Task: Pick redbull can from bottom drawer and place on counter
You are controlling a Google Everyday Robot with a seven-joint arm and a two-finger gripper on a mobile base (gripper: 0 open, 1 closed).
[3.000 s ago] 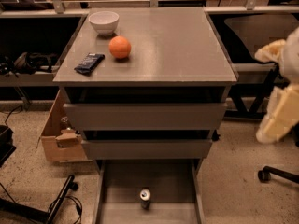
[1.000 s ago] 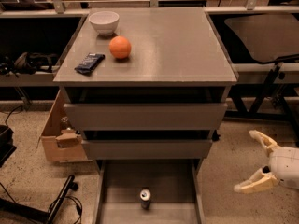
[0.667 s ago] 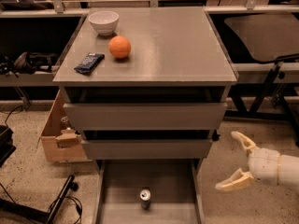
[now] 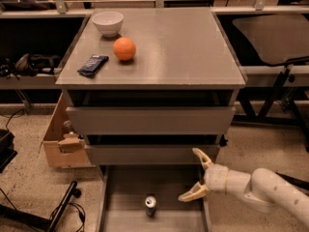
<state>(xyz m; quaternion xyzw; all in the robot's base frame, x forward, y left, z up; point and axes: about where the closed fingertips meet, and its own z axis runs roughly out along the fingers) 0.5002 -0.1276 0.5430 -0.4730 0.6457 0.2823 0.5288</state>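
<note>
The can [image 4: 151, 205] stands mid-floor in the drawer [image 4: 125, 182]; the gripper [image 4: 197, 177] hangs over its right edge. On the counter [image 4: 183, 42], a bowl [image 4: 107, 22] sits at the back-left corner, a ball [image 4: 124, 48] before it, a wrapper [image 4: 92, 65] by the left edge.

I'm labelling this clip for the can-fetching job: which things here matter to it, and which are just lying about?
Job: redbull can, upright in the open bottom drawer; counter; end effector, open, by the drawer's right edge.
Lying about: white bowl, orange ball, snack wrapper on the counter; cardboard box on the floor.
</note>
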